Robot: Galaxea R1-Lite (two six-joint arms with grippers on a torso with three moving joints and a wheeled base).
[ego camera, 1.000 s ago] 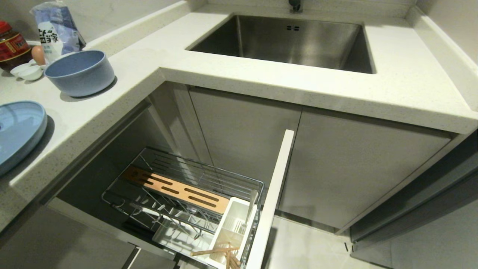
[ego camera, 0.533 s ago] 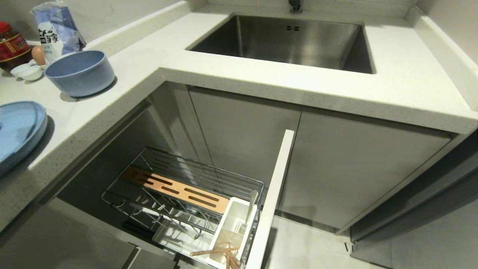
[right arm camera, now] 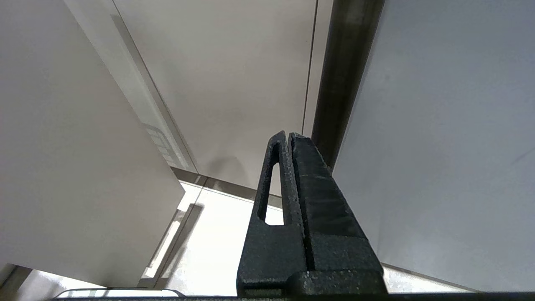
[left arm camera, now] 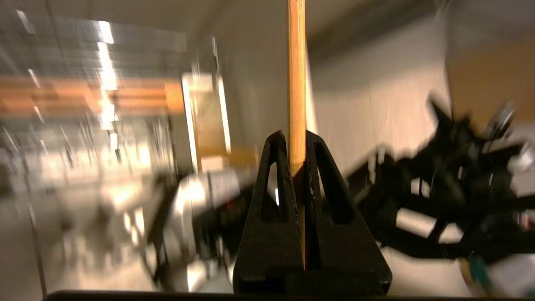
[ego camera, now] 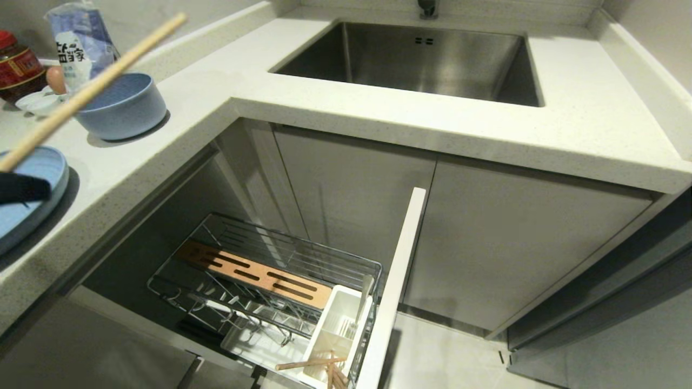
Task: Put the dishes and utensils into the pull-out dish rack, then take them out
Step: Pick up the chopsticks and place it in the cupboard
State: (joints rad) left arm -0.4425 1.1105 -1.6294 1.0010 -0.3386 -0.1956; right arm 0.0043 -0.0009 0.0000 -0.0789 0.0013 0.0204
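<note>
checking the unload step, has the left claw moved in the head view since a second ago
Yes. The left claw, shut on a chopstick, has come into view at the left edge over the light-blue plate; earlier it was out of view.

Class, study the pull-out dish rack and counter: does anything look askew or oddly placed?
Yes. In the white utensil caddy a wooden chopstick lies crosswise over the rim instead of standing upright. Another chopstick, clamped in the left gripper, slants over the blue bowl. Nothing looks spilled or damaged.
</note>
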